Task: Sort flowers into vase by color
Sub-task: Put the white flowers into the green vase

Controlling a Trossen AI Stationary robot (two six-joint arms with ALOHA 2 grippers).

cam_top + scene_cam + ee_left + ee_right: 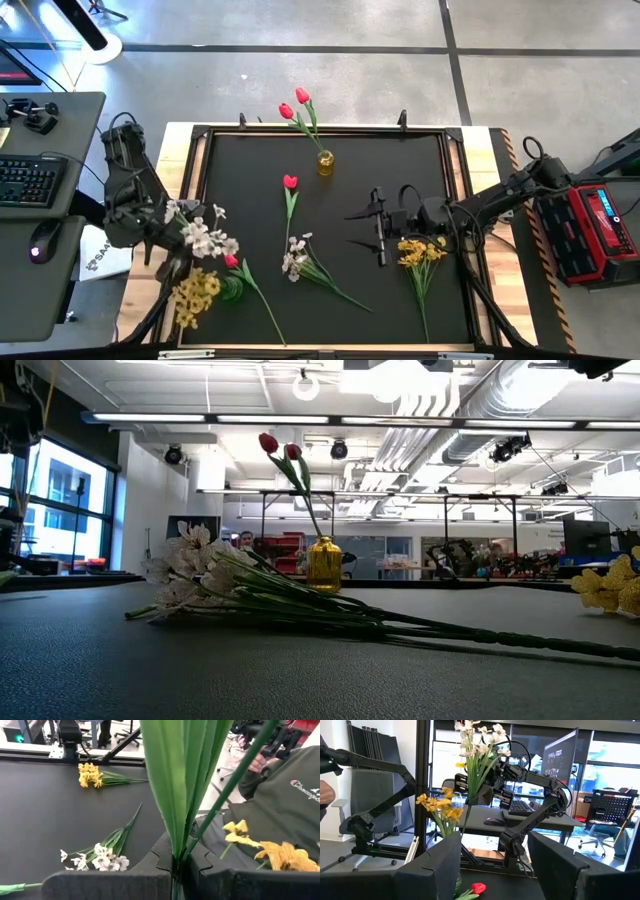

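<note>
Landmark: small amber vase (325, 162), standing near the far edge of the black table mat (250, 190), with two red tulips (295, 104) in it leaning away over the far edge.
Loose red tulip (290, 183): lies on the mat just on the near side of the vase, a little to its left.
White spray on the mat (295, 257): farther toward the near edge than that tulip, stem running off to the right; in the low view it lies across the front of the vase.
Yellow bunch on the mat (421, 251): near-right of the vase, well apart from it.
Second red tulip (231, 261): near-left of the vase, beside a yellow bunch (196, 297) at the mat's near-left corner.
Left gripper (165, 228): far left of the vase, over the mat's left edge; fingers closed tight on the green stems of a white spray (205, 233) held upright.
Right gripper (378, 228): on the near-right of the vase, just left of the yellow bunch on the mat; fingers spread wide, nothing between them.
Beyond the table: a person's grey sleeve (280, 785) shows in the left wrist view.
</note>
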